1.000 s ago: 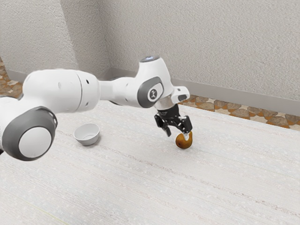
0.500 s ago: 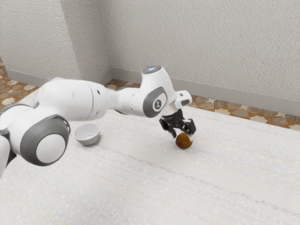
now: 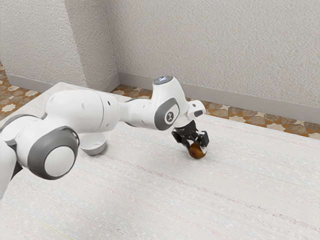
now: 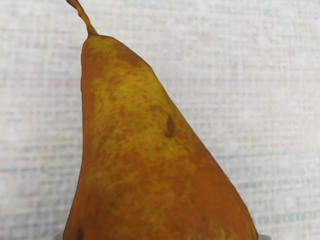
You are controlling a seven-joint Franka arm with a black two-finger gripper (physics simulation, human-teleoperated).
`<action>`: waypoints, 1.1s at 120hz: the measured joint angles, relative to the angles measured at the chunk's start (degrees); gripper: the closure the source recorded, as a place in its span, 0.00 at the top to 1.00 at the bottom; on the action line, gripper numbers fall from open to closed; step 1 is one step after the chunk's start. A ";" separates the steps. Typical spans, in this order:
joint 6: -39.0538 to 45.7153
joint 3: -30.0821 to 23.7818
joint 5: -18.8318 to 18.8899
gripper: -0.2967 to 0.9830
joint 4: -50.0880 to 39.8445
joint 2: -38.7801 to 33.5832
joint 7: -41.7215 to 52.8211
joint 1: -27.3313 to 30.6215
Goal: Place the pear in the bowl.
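White bowl (image 3: 93,145) in the exterior view, on the pale table (image 3: 165,200) toward the exterior view's left, well apart from the pear (image 3: 198,152). Far rim partly hidden behind the robot arm (image 3: 82,110). Patterned floor (image 3: 250,119) and textured wall (image 3: 210,50) beyond the table's edge. Claw (image 3: 197,148) low at the table, closed partway, gripping the pear between both fingers. Pear outside the bowl, at the tabletop.

Wrist view: grey fingertips (image 4: 265,237) just showing against both flanks of the pear's broad end. Stem end pointing away from the claw, long axis roughly square to the line between fingertips. Flat or tilted: not determinable.
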 joint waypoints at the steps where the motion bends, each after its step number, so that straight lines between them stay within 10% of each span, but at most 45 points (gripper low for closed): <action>1: 0.01 -0.01 0.01 0.55 0.01 0.02 -0.02 0.00; 89: -0.60 5.49 5.17 0.16 -2.65 -6.45 -6.57 -0.61; 132: -1.57 12.19 4.10 0.35 -8.42 -12.37 -8.99 1.18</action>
